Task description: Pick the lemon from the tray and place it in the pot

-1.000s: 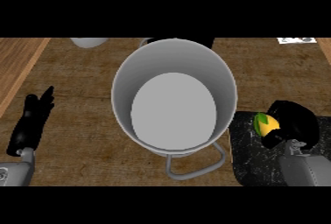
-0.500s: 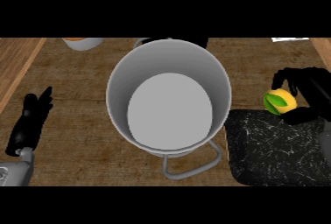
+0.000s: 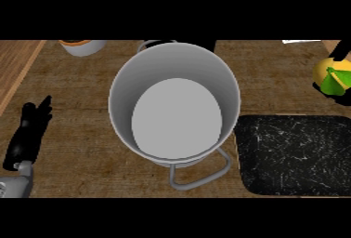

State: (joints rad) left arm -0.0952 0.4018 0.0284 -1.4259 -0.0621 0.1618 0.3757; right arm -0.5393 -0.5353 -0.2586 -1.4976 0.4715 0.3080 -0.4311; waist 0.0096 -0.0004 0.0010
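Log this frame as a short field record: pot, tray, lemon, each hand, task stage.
pot: grey, centre of the counter, nothing visible inside
tray: black marbled, right of the pot, nothing on the part in view
lemon: at the right edge, beyond the tray, off the tray and not over the pot
right hand: partly visible at the top-right edge; holding the lemon up
left hand: open, resting at the left edge
task stage: lemon lifted, not yet in the pot

Matt grey metal pot (image 3: 175,69) on grainy wood counter (image 3: 75,88) — tray (image 3: 296,153) black, marbled, stone-like.
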